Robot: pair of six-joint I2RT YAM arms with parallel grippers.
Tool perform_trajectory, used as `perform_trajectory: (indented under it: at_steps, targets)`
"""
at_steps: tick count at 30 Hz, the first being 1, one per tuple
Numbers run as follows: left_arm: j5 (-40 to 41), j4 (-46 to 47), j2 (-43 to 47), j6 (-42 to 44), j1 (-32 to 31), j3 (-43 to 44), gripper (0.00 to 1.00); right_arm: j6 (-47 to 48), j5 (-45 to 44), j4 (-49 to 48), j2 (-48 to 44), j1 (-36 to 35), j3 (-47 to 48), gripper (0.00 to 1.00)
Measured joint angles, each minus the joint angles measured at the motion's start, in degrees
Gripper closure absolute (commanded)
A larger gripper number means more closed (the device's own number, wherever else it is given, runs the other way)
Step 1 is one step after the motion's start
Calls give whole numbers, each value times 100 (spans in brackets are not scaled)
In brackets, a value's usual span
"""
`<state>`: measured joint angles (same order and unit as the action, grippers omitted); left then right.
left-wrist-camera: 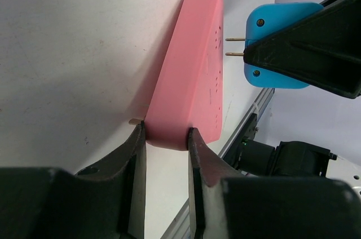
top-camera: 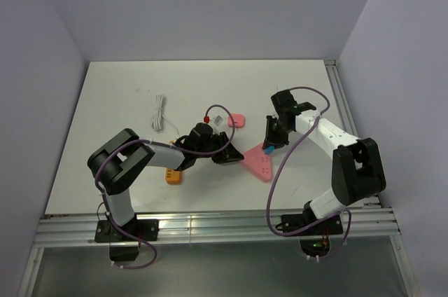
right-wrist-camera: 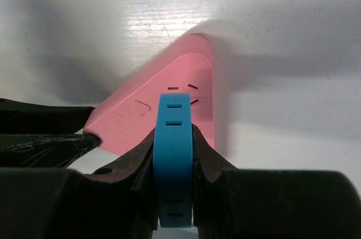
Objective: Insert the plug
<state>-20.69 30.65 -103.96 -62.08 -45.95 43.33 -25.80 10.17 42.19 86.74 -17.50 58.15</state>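
The pink triangular socket block point(top-camera: 257, 162) lies flat on the white table. My left gripper point(left-wrist-camera: 166, 135) is shut on its near corner; the block point(left-wrist-camera: 192, 81) stretches away from the jaws. My right gripper point(right-wrist-camera: 174, 137) is shut on the bright-blue plug point(right-wrist-camera: 174, 160). In the left wrist view the plug point(left-wrist-camera: 276, 41) hangs just above the block's top face, its two metal prongs point(left-wrist-camera: 236, 47) pointing at the slots with a small gap. In the right wrist view the pink block point(right-wrist-camera: 169, 103) with its slots lies right beyond the plug. From above, the plug point(top-camera: 268, 148) is over the block's upper edge.
A small pink plug point(top-camera: 236, 120) and a white piece lie behind the block. A white coiled cable point(top-camera: 160, 113) lies at the left. An orange piece point(top-camera: 173, 175) sits near the left arm. A metal rail point(top-camera: 210, 227) runs along the near edge.
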Motion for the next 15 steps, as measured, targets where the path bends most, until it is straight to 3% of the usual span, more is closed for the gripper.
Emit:
perform_trajectory:
  at_steps: [15]
  targets:
    - [0,17,0,-7,-2,-4,100,39,61,-24,149,0,52,100]
